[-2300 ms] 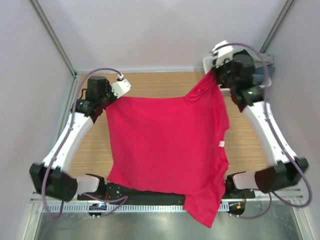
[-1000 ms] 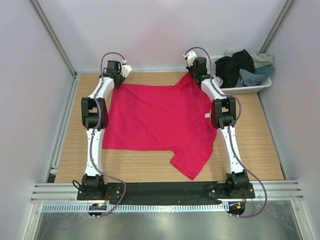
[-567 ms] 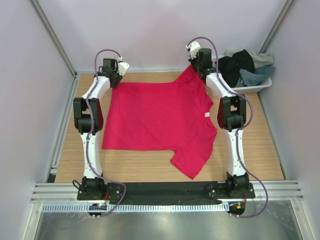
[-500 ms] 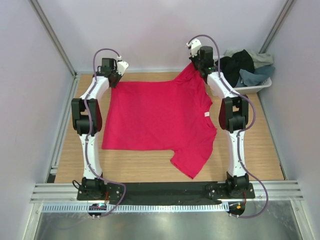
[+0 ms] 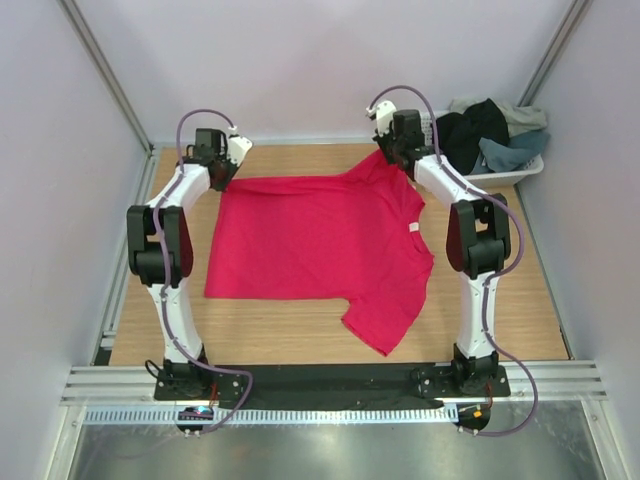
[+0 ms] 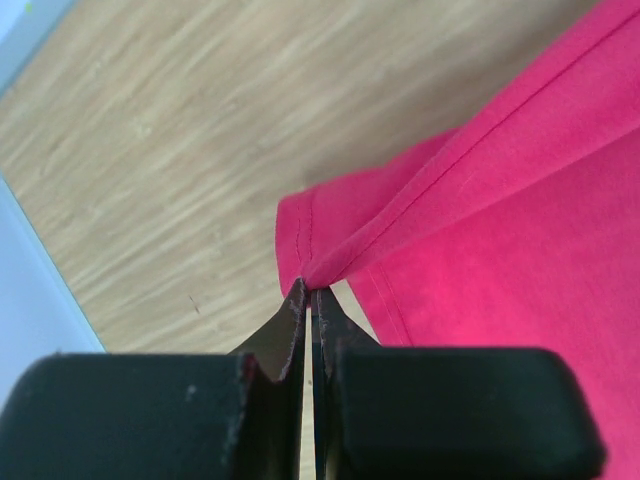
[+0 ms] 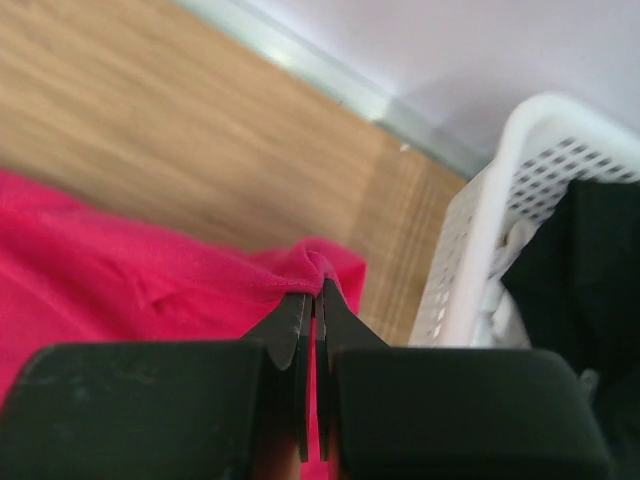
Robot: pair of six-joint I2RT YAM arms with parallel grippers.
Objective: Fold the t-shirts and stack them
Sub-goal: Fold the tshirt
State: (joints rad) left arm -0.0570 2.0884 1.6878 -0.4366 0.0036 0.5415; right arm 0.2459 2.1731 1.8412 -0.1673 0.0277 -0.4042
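The crimson-pink t-shirt (image 5: pixel 320 240) lies spread on the wooden table, one sleeve trailing toward the near edge. My left gripper (image 5: pixel 222 170) is shut on its far left corner; the left wrist view shows the hem (image 6: pixel 330 250) pinched at the fingertips (image 6: pixel 296 305). My right gripper (image 5: pixel 397 152) is shut on the far right corner, a fold of pink cloth (image 7: pixel 320 262) nipped between the tips in the right wrist view. Black (image 5: pixel 470 130), slate-blue (image 5: pixel 505 152) and pale grey-green (image 5: pixel 520 118) shirts lie heaped in the basket.
A white lattice basket (image 5: pixel 490 178) stands at the far right corner, close beside my right gripper; its wall shows in the right wrist view (image 7: pixel 480 230). Bare wood (image 5: pixel 300 340) lies in front of the shirt. Walls enclose the table.
Both arms stretched far back, drawing the shirt off the near edge to lie flat on the table. Over the last half second both grippers lowered slightly, the far edge settling.
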